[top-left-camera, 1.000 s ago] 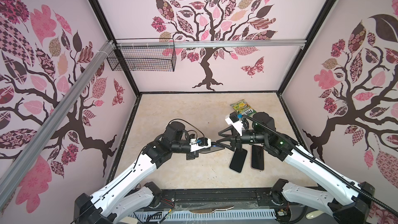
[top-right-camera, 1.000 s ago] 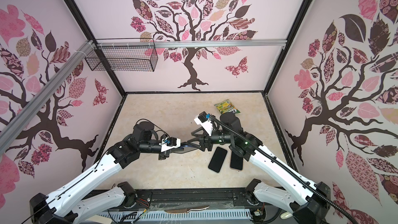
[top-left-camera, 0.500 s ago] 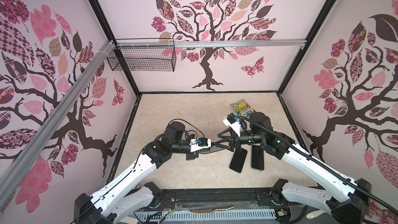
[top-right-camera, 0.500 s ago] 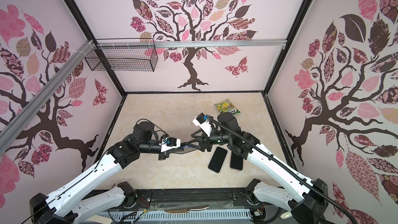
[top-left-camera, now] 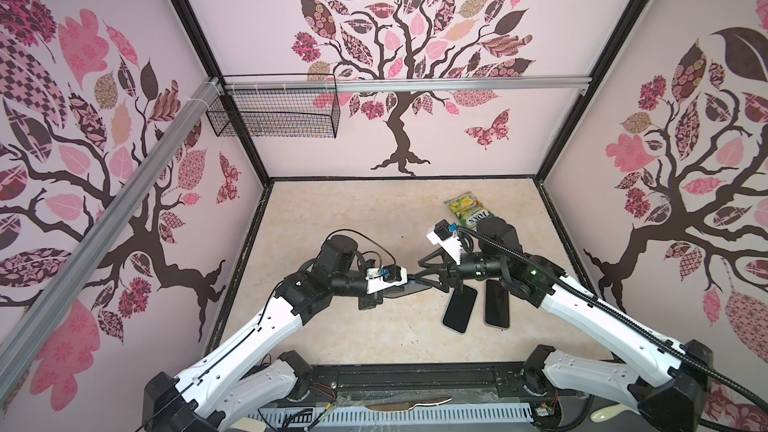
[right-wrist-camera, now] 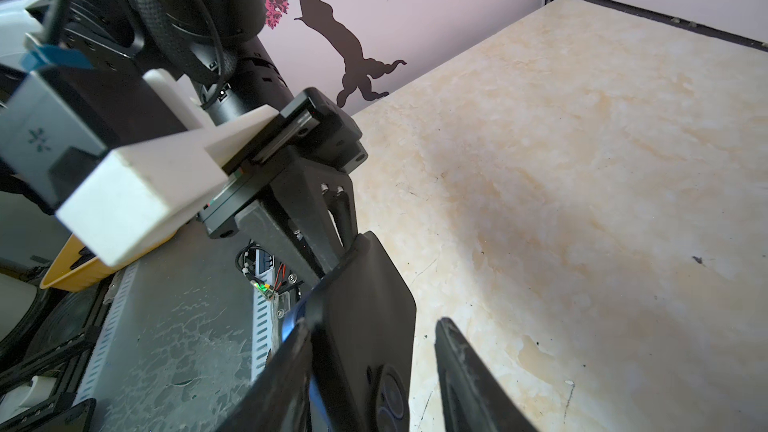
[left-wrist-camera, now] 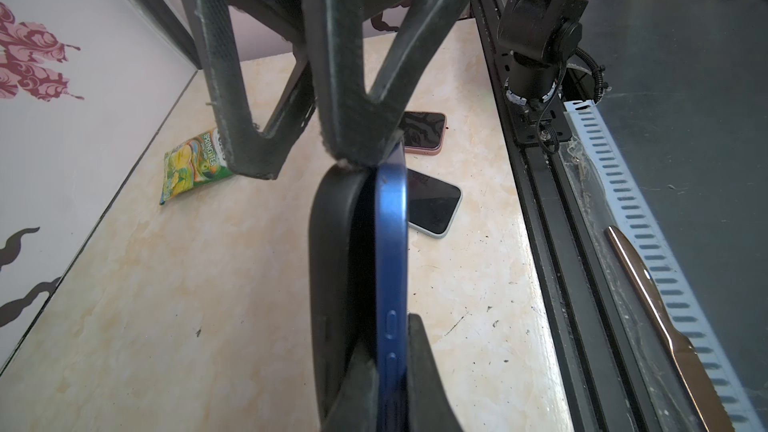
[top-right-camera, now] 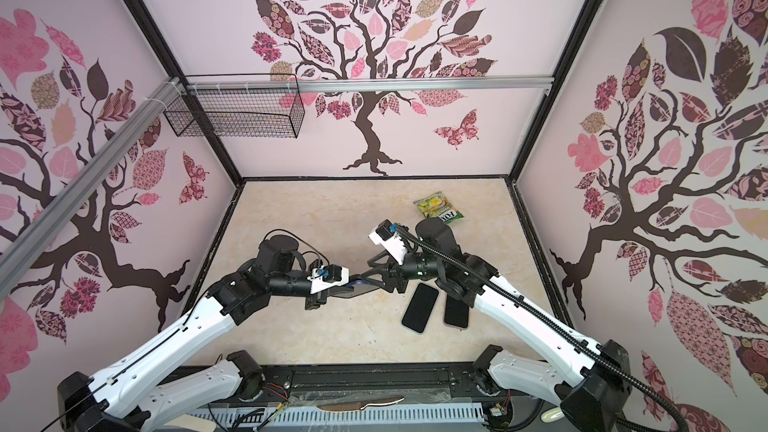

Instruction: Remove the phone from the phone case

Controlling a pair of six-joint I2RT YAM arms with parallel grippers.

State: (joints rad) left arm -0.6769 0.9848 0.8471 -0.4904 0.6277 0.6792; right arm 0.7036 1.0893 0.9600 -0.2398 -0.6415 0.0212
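Left gripper: clamped on blue phone | black phone case: lifted off phone's end | right gripper: jaws apart, straddling case

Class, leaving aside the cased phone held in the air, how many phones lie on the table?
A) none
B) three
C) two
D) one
C: a white-edged phone and a pink-edged phone lie side by side on the table.
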